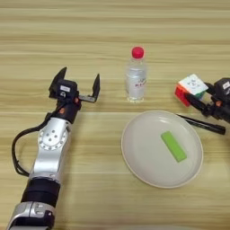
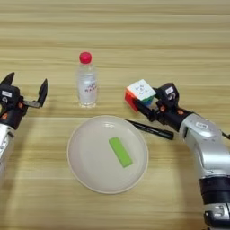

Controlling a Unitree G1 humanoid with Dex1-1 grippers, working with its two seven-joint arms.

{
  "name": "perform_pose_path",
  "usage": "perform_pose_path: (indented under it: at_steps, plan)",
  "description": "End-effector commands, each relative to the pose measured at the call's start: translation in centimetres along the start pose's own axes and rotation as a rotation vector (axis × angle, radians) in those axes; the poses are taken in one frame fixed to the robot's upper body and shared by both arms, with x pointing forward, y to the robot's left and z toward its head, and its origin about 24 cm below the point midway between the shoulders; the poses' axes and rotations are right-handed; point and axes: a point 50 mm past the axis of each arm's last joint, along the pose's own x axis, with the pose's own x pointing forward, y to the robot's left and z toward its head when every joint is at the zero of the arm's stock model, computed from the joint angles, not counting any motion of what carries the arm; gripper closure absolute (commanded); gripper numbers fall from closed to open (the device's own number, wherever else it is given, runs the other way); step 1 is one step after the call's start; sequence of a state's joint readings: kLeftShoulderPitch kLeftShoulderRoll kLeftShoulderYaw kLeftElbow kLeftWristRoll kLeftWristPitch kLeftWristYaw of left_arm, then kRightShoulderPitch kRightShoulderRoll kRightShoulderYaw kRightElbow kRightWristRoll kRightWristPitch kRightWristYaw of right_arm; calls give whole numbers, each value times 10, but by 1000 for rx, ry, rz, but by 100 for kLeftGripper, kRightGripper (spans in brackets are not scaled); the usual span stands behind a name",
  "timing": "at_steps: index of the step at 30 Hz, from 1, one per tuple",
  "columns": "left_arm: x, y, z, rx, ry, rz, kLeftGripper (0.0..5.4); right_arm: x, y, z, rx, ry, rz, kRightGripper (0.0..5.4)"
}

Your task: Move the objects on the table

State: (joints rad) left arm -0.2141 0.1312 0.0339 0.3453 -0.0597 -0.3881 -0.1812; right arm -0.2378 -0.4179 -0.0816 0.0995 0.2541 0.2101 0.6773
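The plate holds the green block, seemingly delivered there; the right claw pinches the cube, probably to lift it. The left claw hangs spread beside the bottle, ready for it.

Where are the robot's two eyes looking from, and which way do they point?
Left eye view: sits on the head, looks down at the table; shows the whole left arm with its open left gripper, and just a bit of the right arm.
Right eye view: same head, also looking down, reaching further right; shows the whole right arm, its right gripper closed on the puzzle cube.
Both share the bottle, the plate holding the green block, and the black pen.
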Motion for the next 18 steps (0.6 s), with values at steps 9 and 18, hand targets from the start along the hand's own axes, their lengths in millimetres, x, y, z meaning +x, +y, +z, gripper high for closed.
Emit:
perform_pose_path:
  at_steps: [9,18]
  plan:
    - [4,-1,1,13,-10,-11,0,-12,39,32,-44,-76,162,209]
    - [4,-2,1,13,-9,-12,0,-21,70,31,-38,-69,345,209]
